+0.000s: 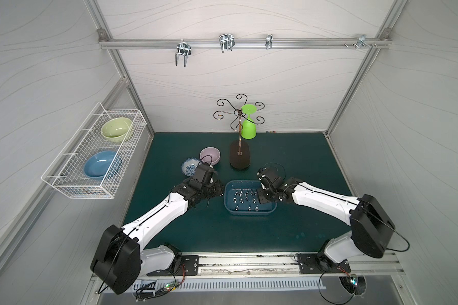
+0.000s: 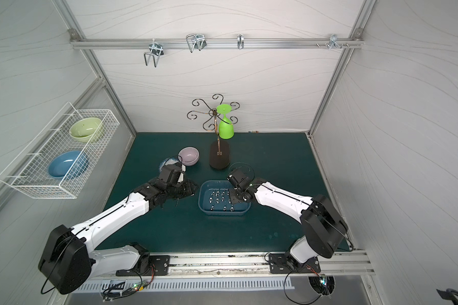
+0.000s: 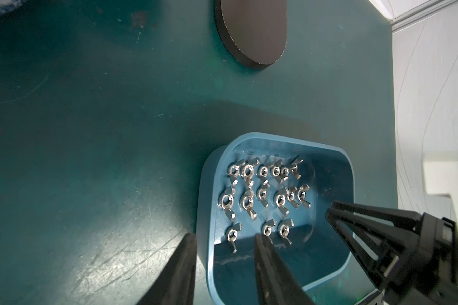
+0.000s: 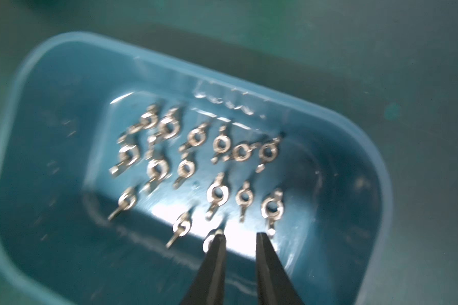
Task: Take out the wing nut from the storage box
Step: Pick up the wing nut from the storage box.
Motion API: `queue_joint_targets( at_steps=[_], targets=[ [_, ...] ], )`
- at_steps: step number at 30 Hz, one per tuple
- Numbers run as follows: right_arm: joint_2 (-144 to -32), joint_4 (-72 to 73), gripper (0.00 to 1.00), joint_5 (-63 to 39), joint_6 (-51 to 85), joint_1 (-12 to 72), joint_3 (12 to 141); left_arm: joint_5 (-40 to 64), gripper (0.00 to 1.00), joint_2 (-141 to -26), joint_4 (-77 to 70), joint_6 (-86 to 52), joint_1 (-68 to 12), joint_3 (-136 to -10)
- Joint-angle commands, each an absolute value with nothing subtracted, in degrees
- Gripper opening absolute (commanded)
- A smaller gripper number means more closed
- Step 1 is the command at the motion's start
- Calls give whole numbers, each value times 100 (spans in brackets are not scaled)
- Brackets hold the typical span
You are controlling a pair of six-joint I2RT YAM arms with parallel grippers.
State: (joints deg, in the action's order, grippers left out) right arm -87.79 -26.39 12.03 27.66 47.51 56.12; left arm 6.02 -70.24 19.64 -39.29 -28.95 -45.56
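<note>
The storage box (image 1: 249, 212) (image 2: 224, 212) is a shallow blue tub at mid-table, seen in both top views. Several silver wing nuts (image 1: 245, 198) (image 3: 265, 195) (image 4: 196, 163) lie in rows on its floor. My left gripper (image 1: 220, 192) (image 3: 224, 237) is open at the box's left end. One finger (image 3: 188, 245) is outside the wall and the other is inside, with a gap to the wall. My right gripper (image 1: 262, 196) (image 4: 239, 236) hangs inside the box, open by a narrow gap with nothing between its fingers. One nut (image 4: 209, 241) lies right at a fingertip.
A dark oval stand base (image 1: 239, 158) with a scrolled wire rack holds a green glass (image 1: 248, 124) behind the box. A pink bowl (image 1: 210, 155) and a patterned bowl (image 1: 189, 166) sit behind my left arm. A white wire basket (image 1: 95, 153) with two bowls hangs on the left wall.
</note>
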Motion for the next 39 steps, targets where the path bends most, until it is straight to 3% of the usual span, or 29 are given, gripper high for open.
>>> queue_joint_targets(
  at_steps=[1, 19, 39],
  targets=[
    [-9080, -2770, 29, 1787, 3212, 4729, 5795, 666, 40, -7109, 1847, -3937, -2927, -4579],
    [-10108, -2333, 26, 1864, 3727, 4482, 6196, 905, 40, -7066, 1580, -4034, -2936, -4394],
    [-10070, -1985, 27, 1881, 3770, 4450, 6074, 940, 38, -7106, 1394, -4078, -2936, -4267]
  ],
)
